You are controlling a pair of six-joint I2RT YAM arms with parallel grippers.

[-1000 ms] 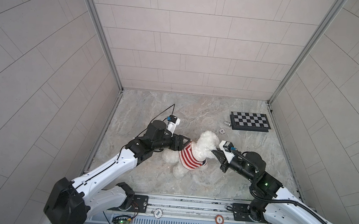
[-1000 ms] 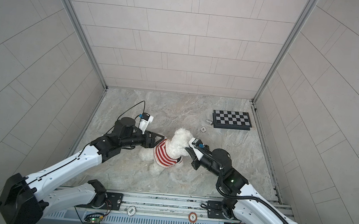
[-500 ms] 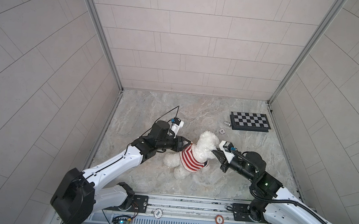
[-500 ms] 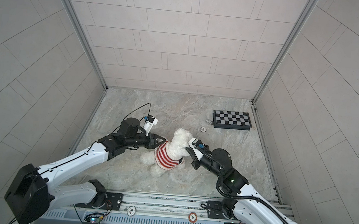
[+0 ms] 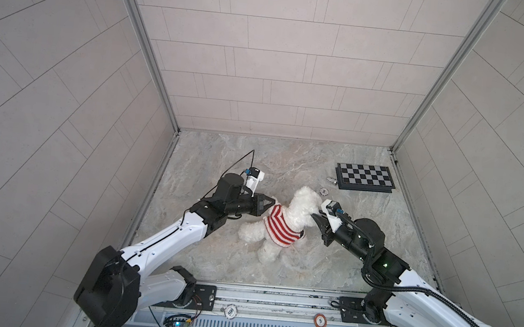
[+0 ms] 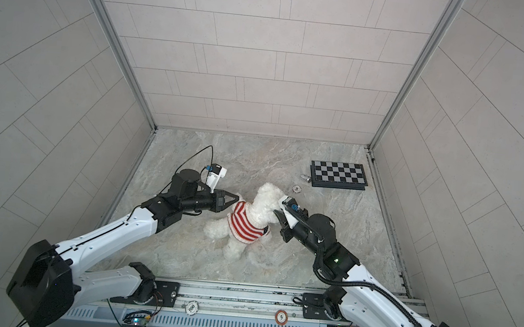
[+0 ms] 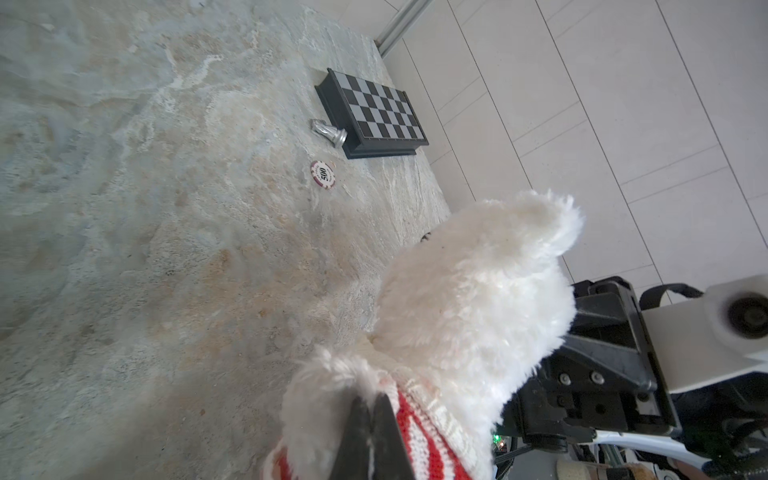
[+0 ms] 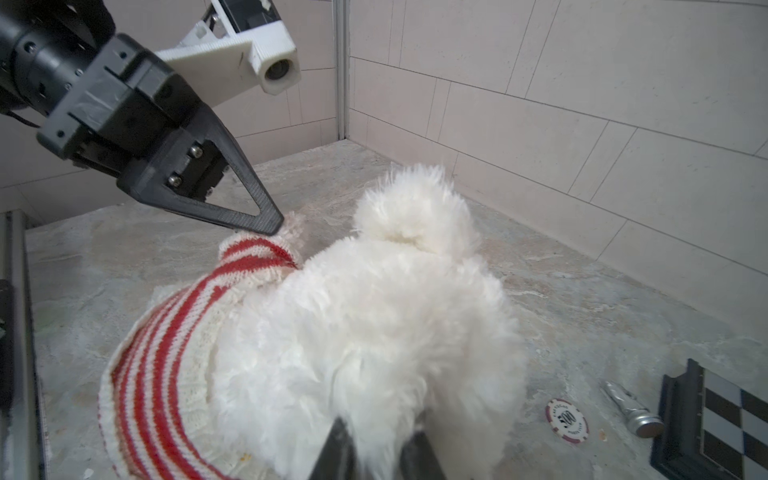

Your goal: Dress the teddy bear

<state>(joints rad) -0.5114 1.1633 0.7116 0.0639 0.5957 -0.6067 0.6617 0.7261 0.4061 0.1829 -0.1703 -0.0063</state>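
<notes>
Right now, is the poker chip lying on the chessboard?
No, the poker chip lies on the bare tabletop, apart from the chessboard.

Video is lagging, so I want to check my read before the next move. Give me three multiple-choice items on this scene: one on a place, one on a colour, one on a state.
1. The chessboard lies on the table:
A) at its far right corner
B) at its near left corner
C) at its centre

2. The sweater on the teddy bear is striped:
A) blue and white
B) green and yellow
C) red and white

3. The left gripper is:
A) wide open
B) shut
C) out of view

Answers:
1 A: both top views show it by the far right corner.
2 C: red and white bands show in every view.
3 B: the right wrist view shows its jaws together at the sleeve cuff.
</notes>
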